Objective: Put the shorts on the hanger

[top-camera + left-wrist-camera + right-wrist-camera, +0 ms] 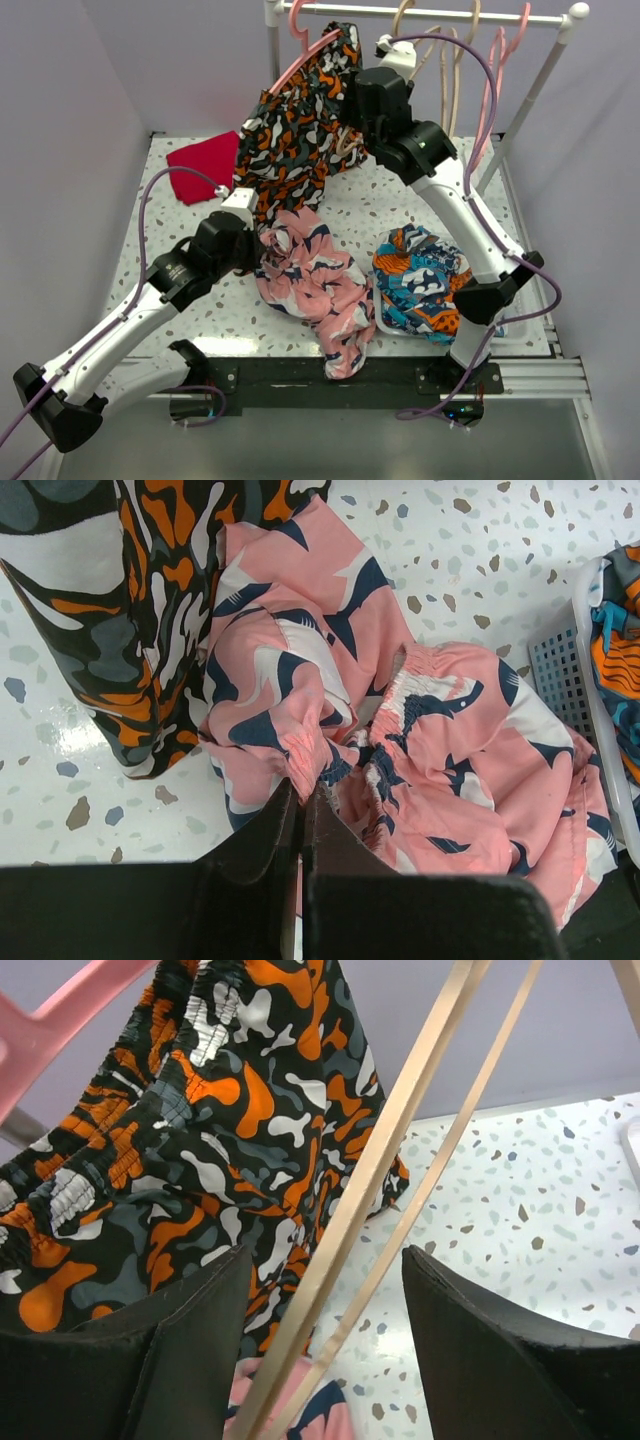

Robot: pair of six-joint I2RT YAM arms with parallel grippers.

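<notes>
Grasping is the step in hand. The left pincer (302, 798) is pinching a fold of the shorts (420, 730), its jaws closing tight on the pink cloth. The right pincer (325, 1260) is standing wide at the hanger (390, 1128), up by the rail (430, 12). The hanger's two cream bars are slanting through the gap between the right jaws. Neither jaw seems to be touching them, so I am judging the hanger as not yet held. Just left of that pincer a camo garment (200, 1140) is hanging from a pink hanger (70, 1000), close beside the bars.

Most of the shorts are lying crumpled ahead and to the right of the left pincer, sagging onto the bench (480, 540), with the elastic waistband bunching just beyond the fingertips. The camo hem is dangling to the pincer's left, touching the shorts. A basket (600, 720) is sitting further right, at the edge of the cloth.

The next move, as I am reading it, is calling for the right pincer to be closing on a bar and steadying the hanger. The left would be lifting the shorts clear of the bench and carrying them up and across, since the hanger is hanging well apart from the cloth. The grip is sitting on a bunched fold, so the cloth will likely be needing spreading before draping, and the camo garment is crowding the path.
</notes>
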